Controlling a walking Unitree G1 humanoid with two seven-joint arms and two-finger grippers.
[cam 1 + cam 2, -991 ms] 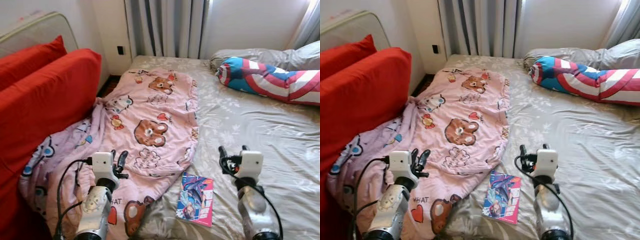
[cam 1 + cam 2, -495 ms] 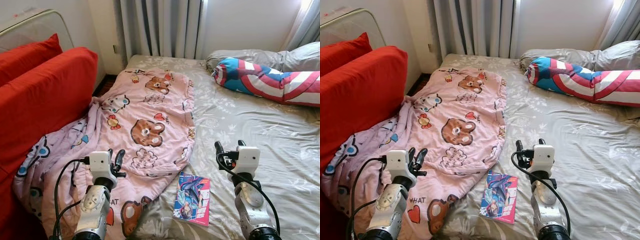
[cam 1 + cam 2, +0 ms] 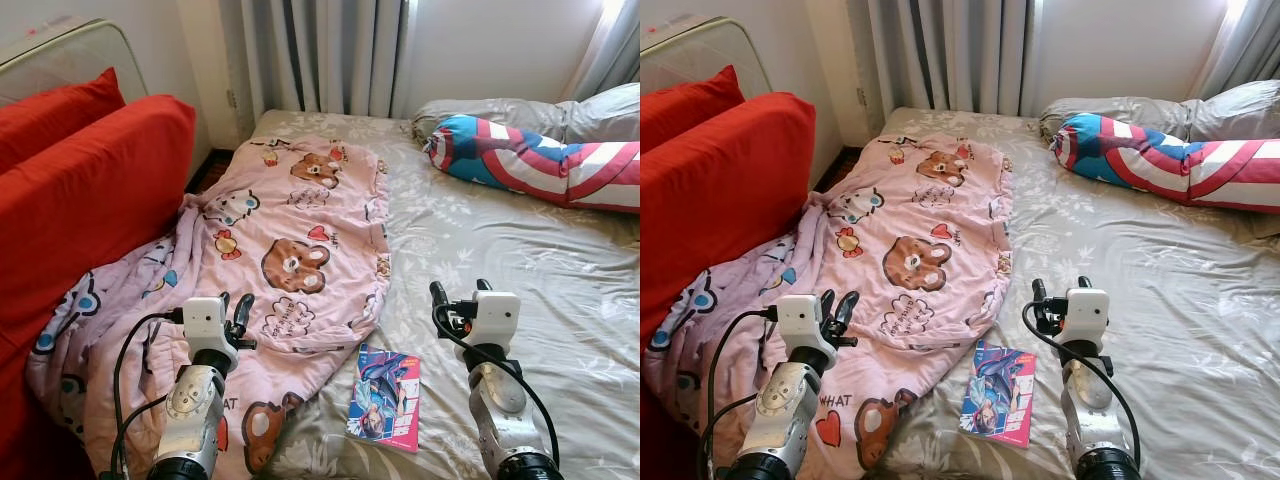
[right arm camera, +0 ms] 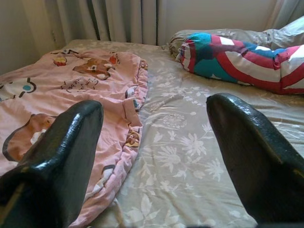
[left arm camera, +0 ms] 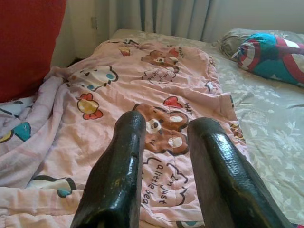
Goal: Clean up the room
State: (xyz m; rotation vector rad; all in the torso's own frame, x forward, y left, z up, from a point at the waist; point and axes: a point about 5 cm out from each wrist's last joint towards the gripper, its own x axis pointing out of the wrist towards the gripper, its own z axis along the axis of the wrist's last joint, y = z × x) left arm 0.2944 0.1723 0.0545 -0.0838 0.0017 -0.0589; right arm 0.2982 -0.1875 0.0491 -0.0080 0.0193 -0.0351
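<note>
A pink cartoon-bear blanket (image 3: 300, 240) lies rumpled across the left half of the bed, its lower end spilling off by the red cushions. A colourful comic book (image 3: 385, 398) rests on the grey floral sheet (image 3: 500, 260) near the bed's front edge. My left gripper (image 3: 234, 310) hovers over the blanket's lower part, its fingers a narrow gap apart and holding nothing. My right gripper (image 3: 460, 291) is over the bare sheet just right of the book, wide open and empty. In the wrist views, the left gripper (image 5: 166, 128) faces the blanket and the right gripper (image 4: 154, 118) faces its edge.
Big red cushions (image 3: 90, 190) stand along the bed's left side. A blue, red and white bolster (image 3: 530, 155) and a grey pillow (image 3: 500, 108) lie at the head. Grey curtains (image 3: 320, 55) hang behind the bed.
The camera shifted slightly a second ago, so the whole scene slid. Since half a second ago both grippers and the things on the bed have stayed put.
</note>
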